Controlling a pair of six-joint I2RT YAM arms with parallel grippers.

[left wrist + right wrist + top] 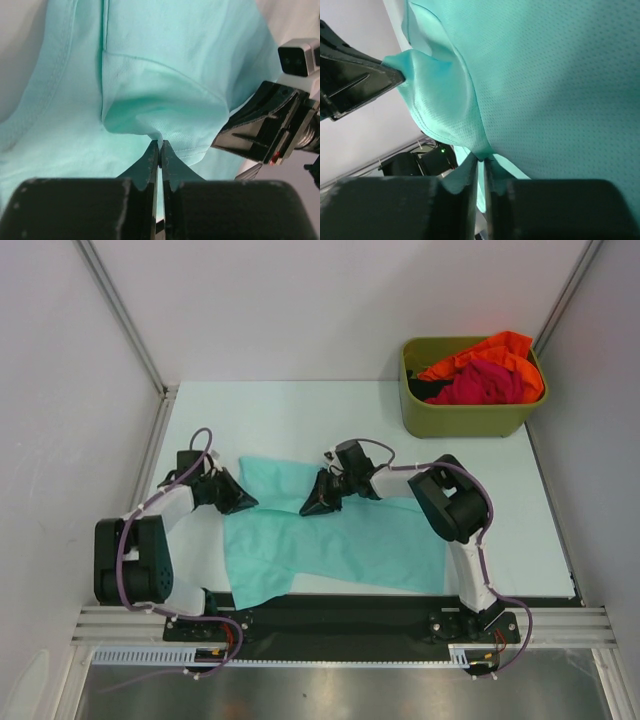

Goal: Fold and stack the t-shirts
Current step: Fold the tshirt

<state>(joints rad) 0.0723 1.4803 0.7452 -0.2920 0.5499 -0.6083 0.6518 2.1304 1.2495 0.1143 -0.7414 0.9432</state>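
Observation:
The teal t-shirt lies spread on the table in front of the arms. My left gripper is shut on a pinch of its cloth at the left upper edge; the pinch shows in the left wrist view. My right gripper is shut on the same shirt near its top middle, as the right wrist view shows. The teal cloth hangs between the two grippers. The orange t-shirt and the magenta-red t-shirt lie crumpled in the bin.
An olive-green plastic bin stands at the back right corner of the table. White walls close in the left, back and right sides. A black strip and metal rail run along the near edge by the arm bases.

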